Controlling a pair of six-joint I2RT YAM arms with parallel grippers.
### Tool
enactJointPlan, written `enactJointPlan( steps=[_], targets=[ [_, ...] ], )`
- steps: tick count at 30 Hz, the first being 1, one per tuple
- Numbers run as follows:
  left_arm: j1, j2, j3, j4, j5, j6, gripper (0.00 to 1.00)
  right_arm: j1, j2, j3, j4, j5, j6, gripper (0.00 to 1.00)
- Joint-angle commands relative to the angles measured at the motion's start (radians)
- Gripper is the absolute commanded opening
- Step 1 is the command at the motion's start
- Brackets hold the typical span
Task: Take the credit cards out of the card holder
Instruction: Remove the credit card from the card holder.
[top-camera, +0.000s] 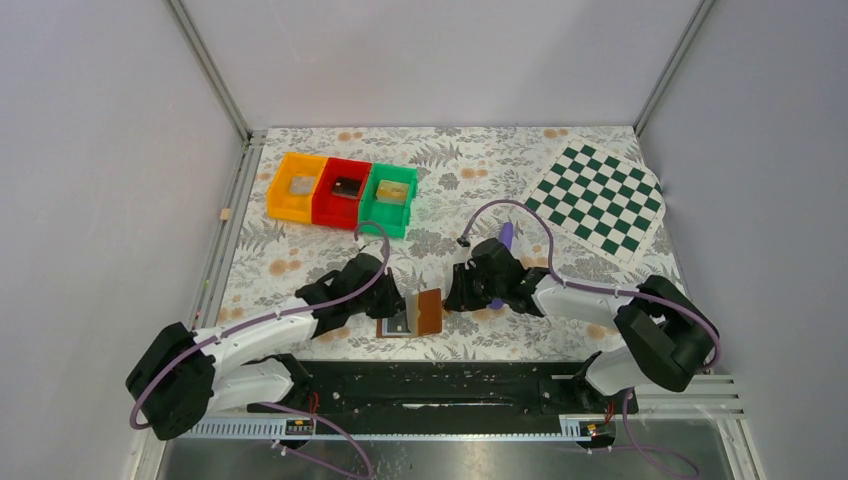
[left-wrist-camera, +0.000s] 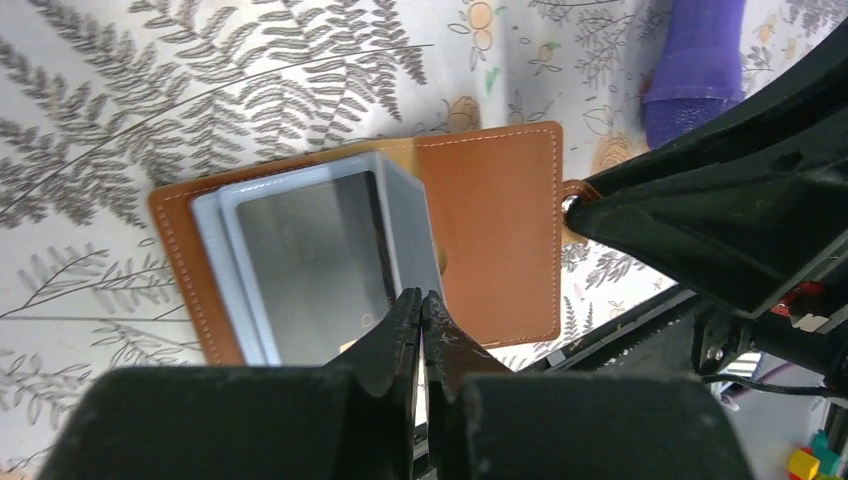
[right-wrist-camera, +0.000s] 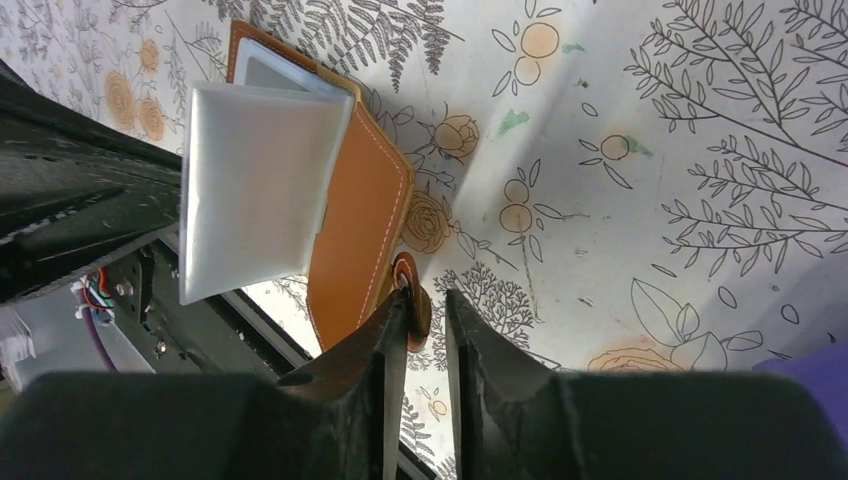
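The brown card holder (top-camera: 428, 311) lies open near the table's front edge. It also shows in the left wrist view (left-wrist-camera: 490, 240) and the right wrist view (right-wrist-camera: 355, 230). One pale blue-grey inner panel (right-wrist-camera: 255, 190) stands up from its fold. My left gripper (top-camera: 398, 308) (left-wrist-camera: 421, 300) is shut on that panel's near edge (left-wrist-camera: 415, 240). I cannot tell whether a card is in it. My right gripper (top-camera: 450, 298) (right-wrist-camera: 427, 305) is at the holder's right edge, its jaws narrowly apart around the round snap tab (right-wrist-camera: 412, 295). No loose credit card shows.
Orange (top-camera: 295, 185), red (top-camera: 342, 190) and green (top-camera: 390, 197) bins stand in a row at the back left, each holding a small item. A green checkered mat (top-camera: 598, 200) lies at the back right. A purple stick (top-camera: 505, 238) lies behind my right gripper.
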Motion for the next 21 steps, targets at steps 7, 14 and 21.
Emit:
enactJointPlan(
  steps=[7,14,21],
  targets=[
    [0.001,0.045,0.011,0.195,0.13,0.02,0.04,-0.008,-0.145,0.07,-0.077,0.002,0.016,0.43],
    [0.001,0.088,0.035,0.201,0.134,0.039,0.05,-0.006,-0.239,0.048,-0.033,-0.091,0.058,0.38],
    [0.001,0.164,0.032,0.273,0.168,0.027,0.05,0.033,-0.256,0.007,0.082,-0.13,0.156,0.31]
  ],
)
